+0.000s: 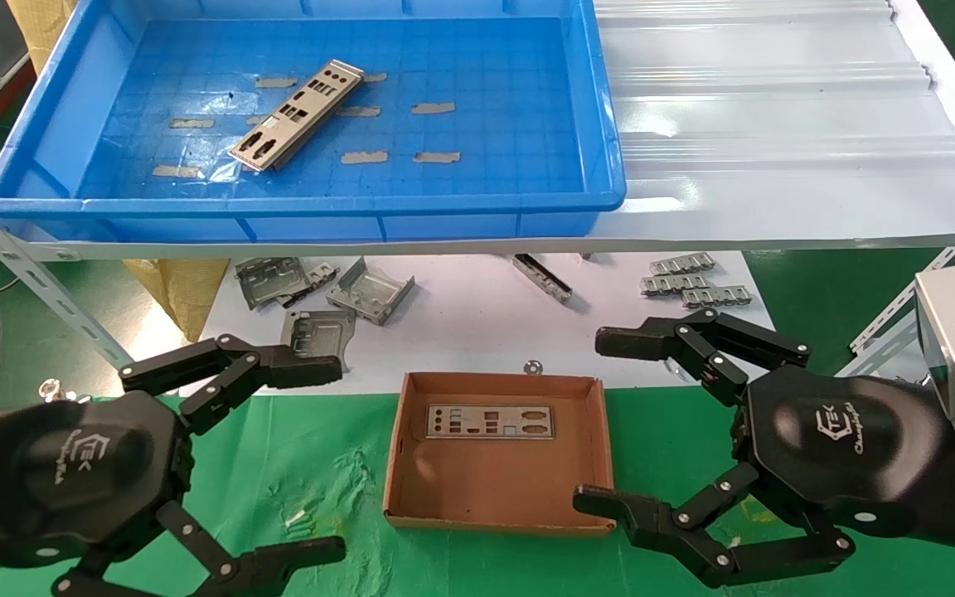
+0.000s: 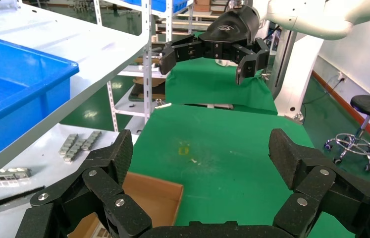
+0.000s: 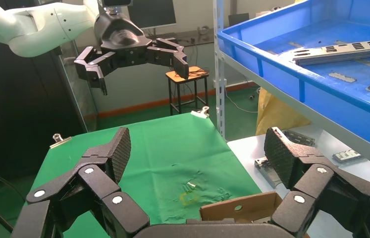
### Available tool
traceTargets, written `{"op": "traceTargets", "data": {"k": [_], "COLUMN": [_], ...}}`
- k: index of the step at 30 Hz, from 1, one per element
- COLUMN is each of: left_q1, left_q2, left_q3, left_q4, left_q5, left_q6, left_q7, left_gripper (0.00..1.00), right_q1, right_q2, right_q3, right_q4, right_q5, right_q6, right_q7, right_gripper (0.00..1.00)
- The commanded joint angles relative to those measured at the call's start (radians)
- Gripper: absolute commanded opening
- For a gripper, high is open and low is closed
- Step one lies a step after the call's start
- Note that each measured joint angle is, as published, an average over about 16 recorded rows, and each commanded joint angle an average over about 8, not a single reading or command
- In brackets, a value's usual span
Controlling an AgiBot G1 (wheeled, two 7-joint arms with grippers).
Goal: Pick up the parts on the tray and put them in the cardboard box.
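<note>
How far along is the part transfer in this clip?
Done: one part lies flat in the cardboard box. In hand: nothing; the left claw and right claw hover open beside the box. Left: one part lies in the tray.

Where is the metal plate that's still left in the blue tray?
In the head view, the plate lies diagonally in the blue tray, left of centre among beige tape bits.

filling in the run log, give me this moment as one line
left gripper: open, idle left of cardboard box | right gripper: open, idle right of box | one metal plate in box | one plate in blue tray
</note>
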Motion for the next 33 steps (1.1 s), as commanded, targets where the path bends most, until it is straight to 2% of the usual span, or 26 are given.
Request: {"op": "traceTargets", "data": {"k": [1, 33], "left_q1": [0.000, 0.000], "left_q2": [0.000, 0.000], "left_q3": [0.000, 0.000], "left_q4": [0.000, 0.000], "left_q5": [0.000, 0.000], "left_q6": [0.000, 0.000], "left_q7": [0.000, 0.000], "left_gripper": [1.00, 1.00], "right_q1": [0.000, 0.000], "right_q2": [0.000, 0.000], "right_q3": [0.000, 0.000], "right_q4": [0.000, 0.000], "right_q5": [0.000, 0.000], "right_q6": [0.000, 0.000], "right_q7": [0.000, 0.000], "right_gripper": [1.00, 1.00]}}
